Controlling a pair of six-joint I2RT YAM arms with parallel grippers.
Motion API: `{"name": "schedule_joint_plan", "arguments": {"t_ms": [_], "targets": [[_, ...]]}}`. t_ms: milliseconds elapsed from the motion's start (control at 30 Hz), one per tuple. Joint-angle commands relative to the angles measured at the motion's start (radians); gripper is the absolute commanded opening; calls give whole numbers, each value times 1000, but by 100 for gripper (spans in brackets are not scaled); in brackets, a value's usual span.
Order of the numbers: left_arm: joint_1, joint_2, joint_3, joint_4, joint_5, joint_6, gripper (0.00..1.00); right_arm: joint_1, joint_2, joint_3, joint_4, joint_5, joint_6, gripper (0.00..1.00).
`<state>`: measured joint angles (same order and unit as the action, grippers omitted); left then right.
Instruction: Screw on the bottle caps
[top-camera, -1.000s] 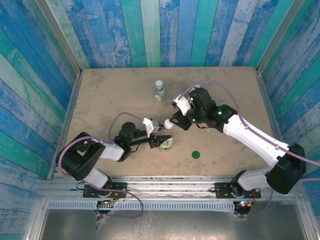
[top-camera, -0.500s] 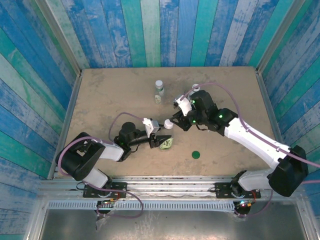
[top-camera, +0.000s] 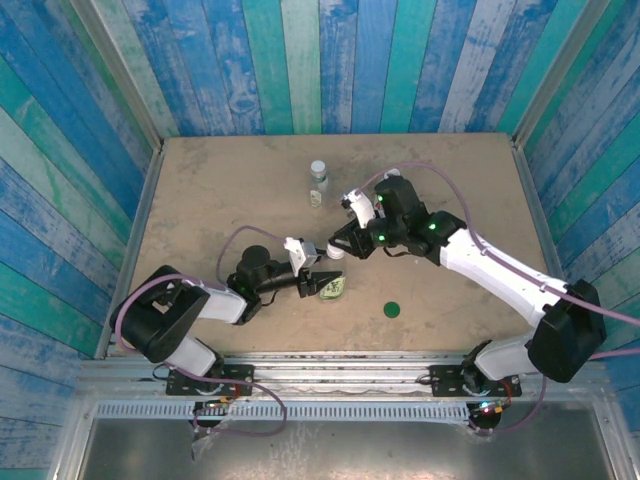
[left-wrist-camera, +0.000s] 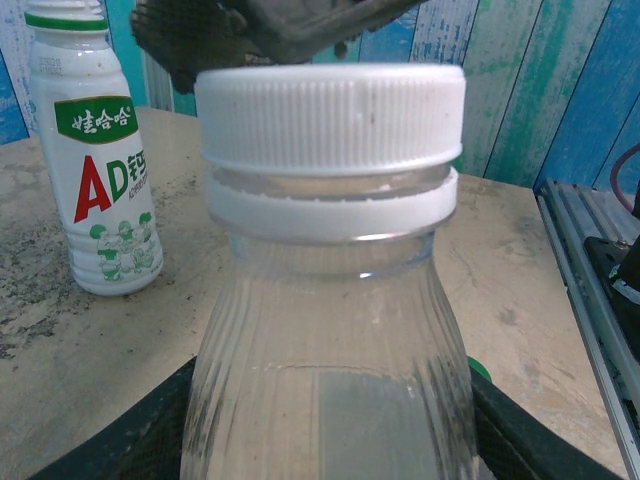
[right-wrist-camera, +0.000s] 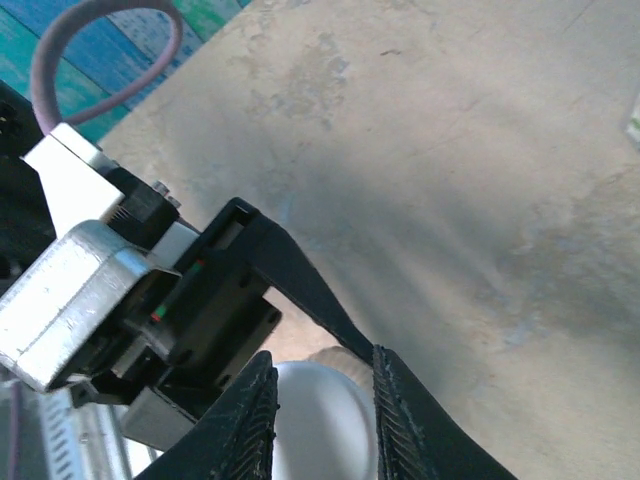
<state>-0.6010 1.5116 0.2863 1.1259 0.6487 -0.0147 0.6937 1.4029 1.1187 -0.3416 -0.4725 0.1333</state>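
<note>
left gripper (top-camera: 322, 285): low over the table (top-camera: 200, 190), coming in from the left; we see it pinching the clear bottle (left-wrist-camera: 330, 350), with its fingers (left-wrist-camera: 100, 445) hugging the lower body on both sides in the left wrist view
clear bottle: upright in that grip, near the front middle of the table; the olive label shows in the top view
white cap (left-wrist-camera: 330, 110): sitting on the clear bottle's neck, just above the white collar ring; looks level to us
right gripper (right-wrist-camera: 322, 365): reaches in from the right and sits right at the white cap; in the right wrist view its fingers (right-wrist-camera: 400, 430) are open on either side of the cap, so we're calling it not yet clamped on the cap
white bottle (left-wrist-camera: 95, 150): standing upright toward the back of the table, green and red print on the wrap; well apart from both grippers
other clear bottle (top-camera: 315, 198): to the left of the white bottle; we can see it's capped in white
green cap (top-camera: 393, 310): lying loose on the table, to the right of the clear bottle and nearer the front; nothing is touching it
walls (top-camera: 300, 60): blue and green planks all round
</note>
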Motion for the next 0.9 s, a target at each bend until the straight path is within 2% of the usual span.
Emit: {"name": "schedule_joint_plan", "arguments": {"t_ms": [0,167,367,500,600,700,800,867], "targets": [[3,-30,-15,-11,-23,0,55,-14,34,-37,-103,-107,66,27],[3,-20,-10,-7,-79,-24,53,-22,-28,-109,-87,-194,110,14],[3,-17,-9,4,-108,-28,53,-36,-100,-157,-70,-260,137,12],[3,-25,-12,-12,-123,-13,54,-36,-146,-158,-47,-287,129,15],[3,-41,-12,-40,-136,20,53,-39,-185,-148,-54,-246,68,23],[0,-64,-16,-64,-151,57,53,-39,-230,-145,-86,-169,-72,41],[-24,-119,-30,-89,-186,117,52,-37,-277,-142,-143,-80,-259,58],[-60,-176,-22,-184,-236,197,52,-35,-307,-140,-193,-48,-452,66]]}}
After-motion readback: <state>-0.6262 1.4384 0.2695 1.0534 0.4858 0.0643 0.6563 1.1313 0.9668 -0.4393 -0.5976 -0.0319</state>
